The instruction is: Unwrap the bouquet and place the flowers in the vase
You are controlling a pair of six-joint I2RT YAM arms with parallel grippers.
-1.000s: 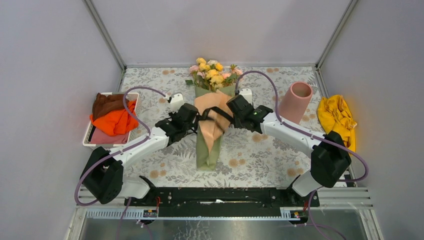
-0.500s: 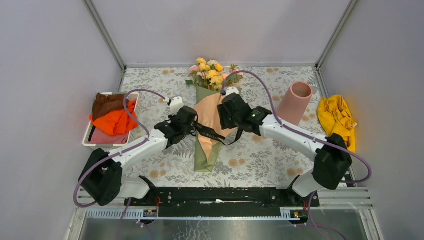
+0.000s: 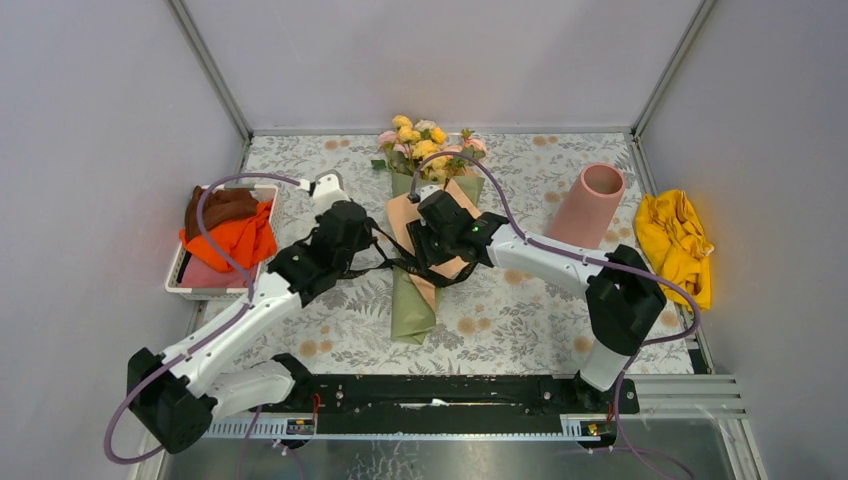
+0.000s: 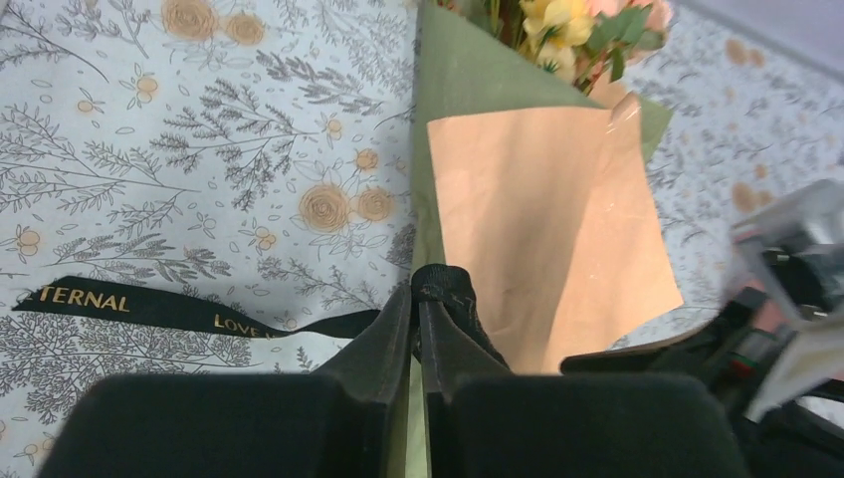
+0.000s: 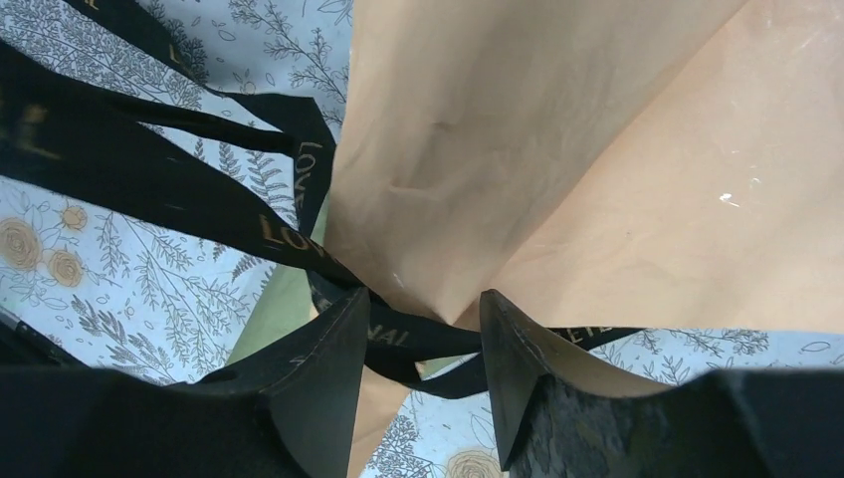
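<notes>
1 ribbon [image 4: 149, 309], left gripper [image 4: 418, 304] pinching it

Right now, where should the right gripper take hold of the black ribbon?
Pinch the black ribbon on the lettered strand lying between the open fingers of the right gripper, just off the edge of the peach paper. Come straight ahead as aimed: the band runs crosswise through the gap.

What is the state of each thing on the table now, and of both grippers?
bouquet: lying flat, paper wrap still on
ribbon: loosened, one tail lying on the table
vase: upright, no flowers in it
left gripper: shut on the ribbon
right gripper: open, ribbon between its fingers
tray: holds orange and brown cloths
yellow cloth: crumpled
</notes>
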